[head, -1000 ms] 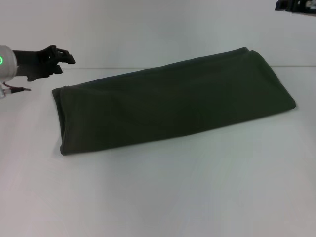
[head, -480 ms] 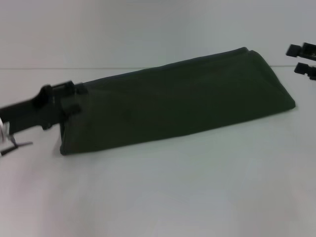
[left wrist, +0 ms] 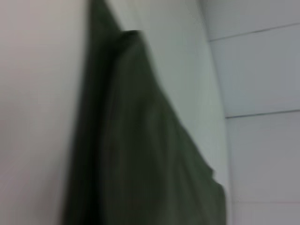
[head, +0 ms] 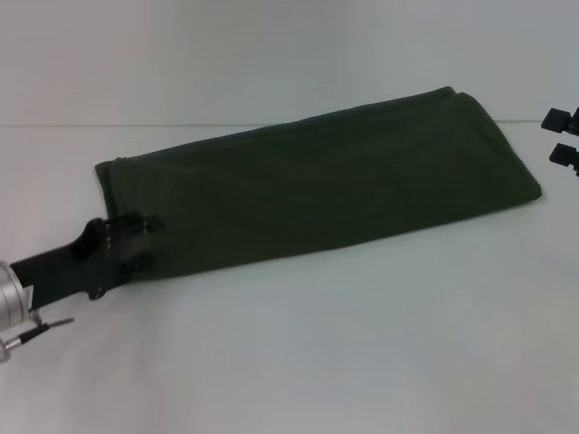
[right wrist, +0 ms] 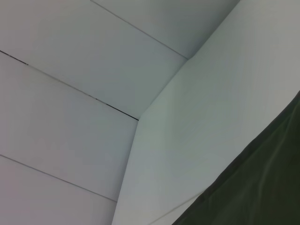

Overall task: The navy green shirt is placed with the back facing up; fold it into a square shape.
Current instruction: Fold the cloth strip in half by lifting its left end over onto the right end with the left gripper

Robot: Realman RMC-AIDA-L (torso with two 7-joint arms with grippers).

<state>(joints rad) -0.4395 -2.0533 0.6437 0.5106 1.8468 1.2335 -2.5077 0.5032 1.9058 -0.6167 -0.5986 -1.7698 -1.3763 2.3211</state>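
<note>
Jaws mostly open on our left gripper [head: 145, 231] at the navy green shirt's [head: 326, 185] near-left corner; right gripper [head: 561, 136] open beside its far end.

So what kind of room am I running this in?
Probably a lab or test bench, not a home: a bare white table, plain white panelled walls, and only the navy green shirt between the left gripper and right gripper.

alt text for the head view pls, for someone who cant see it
A navy green shirt, folded into a long band, lies slantwise across a white table. The left claw is at its near left corner; the right claw shows at the right edge, apart from the cloth.
</note>
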